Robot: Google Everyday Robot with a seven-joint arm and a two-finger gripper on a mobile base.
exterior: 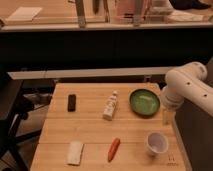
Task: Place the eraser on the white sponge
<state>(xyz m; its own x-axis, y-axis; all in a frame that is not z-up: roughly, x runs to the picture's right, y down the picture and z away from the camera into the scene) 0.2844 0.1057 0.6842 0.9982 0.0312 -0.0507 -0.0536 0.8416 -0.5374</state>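
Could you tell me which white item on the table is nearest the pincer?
The white cup, front right, beside the pincer at the table's right edge; the bottle and sponge sit farther left.

Table (90,131) — eraser (72,102), bottle (111,106), bowl (145,102), cup (156,143), carrot (114,149), white sponge (75,152) — gripper (168,118) beside bowl.

A light wooden surface (95,131) is seen up front under warm light. Behind it, a pale ledge (100,72) and a dark gap are found, then another wooden bench (57,11) further back. The tool (169,117) is hung beside the surface's right edge.
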